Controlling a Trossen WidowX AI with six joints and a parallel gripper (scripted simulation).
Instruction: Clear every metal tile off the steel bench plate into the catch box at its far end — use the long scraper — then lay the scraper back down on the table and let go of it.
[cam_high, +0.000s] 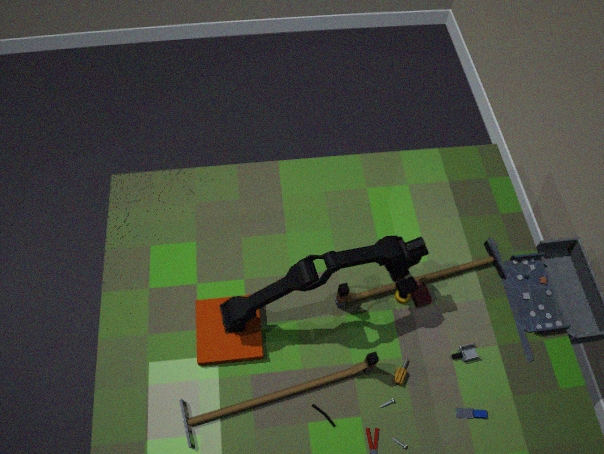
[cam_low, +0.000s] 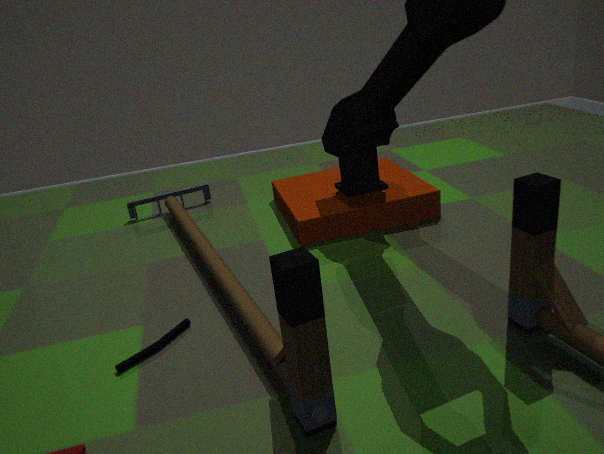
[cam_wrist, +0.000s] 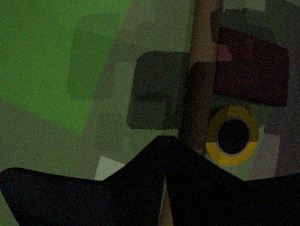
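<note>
Left of the plate (cam_high: 538, 300), the gripper (cam_high: 406, 286) (cam_wrist: 165, 144), fingers pressed together, is by the scraper (cam_high: 462, 268) (cam_low: 534, 250) (cam_wrist: 204, 45)'s handle, its blade farther right near the plate's left edge, then the tiles (cam_high: 526, 296) on the plate.

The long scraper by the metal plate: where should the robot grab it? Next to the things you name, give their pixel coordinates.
Probably by the black-topped upright block (cam_high: 343, 289) (cam_low: 535, 240) at the end of its wooden handle, coming from above. It stands up tall with flat sides, so the jaws could close across it, while the round handle lies low.
</note>
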